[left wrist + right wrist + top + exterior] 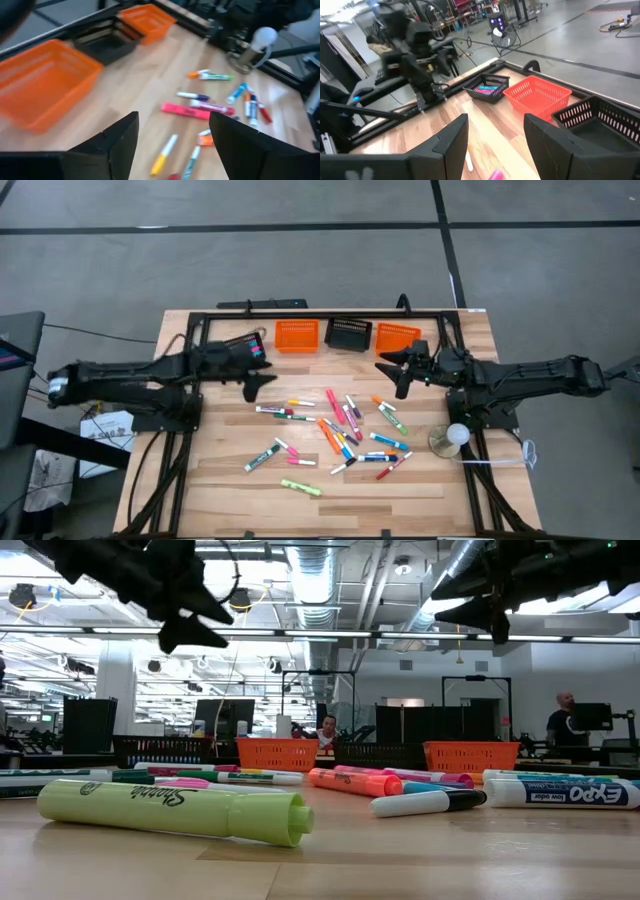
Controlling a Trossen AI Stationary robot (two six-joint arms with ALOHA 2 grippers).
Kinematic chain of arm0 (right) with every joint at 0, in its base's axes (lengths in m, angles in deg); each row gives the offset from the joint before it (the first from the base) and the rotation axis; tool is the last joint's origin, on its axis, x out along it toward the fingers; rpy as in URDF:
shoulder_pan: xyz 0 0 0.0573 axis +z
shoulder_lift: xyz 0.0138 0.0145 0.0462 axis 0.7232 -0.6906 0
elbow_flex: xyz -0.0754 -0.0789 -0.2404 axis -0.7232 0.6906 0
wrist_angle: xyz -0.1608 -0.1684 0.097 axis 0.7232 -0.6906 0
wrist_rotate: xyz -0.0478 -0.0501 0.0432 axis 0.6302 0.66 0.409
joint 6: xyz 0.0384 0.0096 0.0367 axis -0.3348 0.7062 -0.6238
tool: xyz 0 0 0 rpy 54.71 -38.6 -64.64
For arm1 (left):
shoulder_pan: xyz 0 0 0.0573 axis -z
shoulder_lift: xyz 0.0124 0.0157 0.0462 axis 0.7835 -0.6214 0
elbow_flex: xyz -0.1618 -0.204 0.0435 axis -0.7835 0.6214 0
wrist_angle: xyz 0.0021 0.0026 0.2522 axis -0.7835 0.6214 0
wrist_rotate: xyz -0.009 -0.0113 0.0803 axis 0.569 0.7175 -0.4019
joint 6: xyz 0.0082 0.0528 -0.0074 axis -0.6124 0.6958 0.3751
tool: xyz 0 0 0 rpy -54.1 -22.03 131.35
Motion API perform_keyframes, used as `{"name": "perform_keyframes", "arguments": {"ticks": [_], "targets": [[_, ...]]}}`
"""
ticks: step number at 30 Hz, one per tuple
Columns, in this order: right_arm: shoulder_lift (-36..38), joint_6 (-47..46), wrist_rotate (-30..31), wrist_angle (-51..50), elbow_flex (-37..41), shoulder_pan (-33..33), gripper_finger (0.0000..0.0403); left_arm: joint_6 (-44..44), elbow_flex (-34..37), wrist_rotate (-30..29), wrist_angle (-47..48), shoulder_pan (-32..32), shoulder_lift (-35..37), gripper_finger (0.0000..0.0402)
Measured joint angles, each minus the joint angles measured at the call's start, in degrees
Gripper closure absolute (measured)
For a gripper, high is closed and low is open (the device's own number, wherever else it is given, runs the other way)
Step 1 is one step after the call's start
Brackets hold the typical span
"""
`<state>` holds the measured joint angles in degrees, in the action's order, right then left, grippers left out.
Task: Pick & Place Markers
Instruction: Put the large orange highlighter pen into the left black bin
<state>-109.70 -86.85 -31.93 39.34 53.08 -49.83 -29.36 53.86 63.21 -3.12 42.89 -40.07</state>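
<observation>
Many markers (335, 430) in pink, orange, blue, green, white and yellow lie loose on the wooden table's middle; a yellow one (170, 808) lies nearest the front edge. My left gripper (258, 387) hangs open above the table, left of the pile, with nothing between its fingers (172, 120). My right gripper (395, 375) hangs open above the table near the far right basket, also with nothing in it (495, 120). A black basket (487, 89) at the far left holds a few markers.
Along the far edge stand an orange basket (297, 335), a black basket (348, 333) and a second orange basket (398, 338). A white ball on a round metal base (450, 438) stands at the right. People (565, 720) are in the room behind.
</observation>
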Motion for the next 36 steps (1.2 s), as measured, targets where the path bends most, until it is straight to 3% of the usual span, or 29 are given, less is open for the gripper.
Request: {"name": "perform_keyframes", "arguments": {"ticks": [6, 12, 17, 36], "targets": [[-1.6, 0.0, 0.0, 0.2, 0.0, 0.0, 0.0219, -1.1, -0.5, -4.5, -12.4, 10.7, -11.1, 0.0169], [-2.0, 0.0, 0.0, 3.1, 0.0, 0.0, 0.0219, 0.1, -8.4, -6.0, -13.3, 15.8, -24.0, 0.0177], [-2.0, 0.0, -0.1, 3.1, 0.0, 0.0, 0.0219, 8.6, -15.6, -5.9, -13.1, 17.7, -33.3, 0.0185], [-2.0, 0.0, -3.4, 2.6, 0.0, 0.5, 0.0219, 20.2, -25.9, -3.2, -11.8, 21.0, -48.3, 0.0199]]}}
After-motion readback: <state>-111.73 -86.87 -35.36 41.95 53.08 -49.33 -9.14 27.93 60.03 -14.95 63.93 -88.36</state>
